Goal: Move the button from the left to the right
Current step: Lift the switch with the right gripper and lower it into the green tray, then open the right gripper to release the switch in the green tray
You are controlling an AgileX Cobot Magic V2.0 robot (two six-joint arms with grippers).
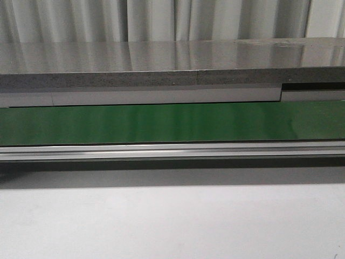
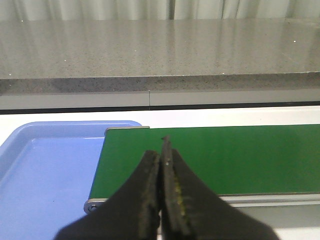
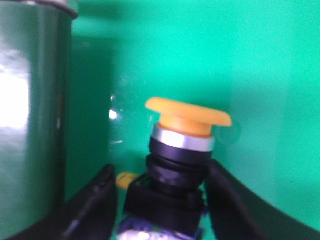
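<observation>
The grey speckled stone counter (image 1: 161,65) spans the back, polished enough to mirror the curtain, and in front of it runs the green conveyor belt (image 1: 172,123), smooth and glossy, edged by a ribbed aluminium rail (image 1: 172,151). No arm shows in the front view. A blue plastic tray (image 2: 45,175) with rounded corners sits just beside the belt's end, probably a place for parts. The left gripper (image 2: 162,155) hovers over that end, its black fingers pressed together on nothing, idle by the look of it. The right gripper (image 3: 160,200) is the busy one: its fingers stand either side of the button (image 3: 182,150), flanking the black blocky body. Whether they are clamped on it cannot be told. The button lies on its side, yellow-orange mushroom cap over a silver collar, against green.
</observation>
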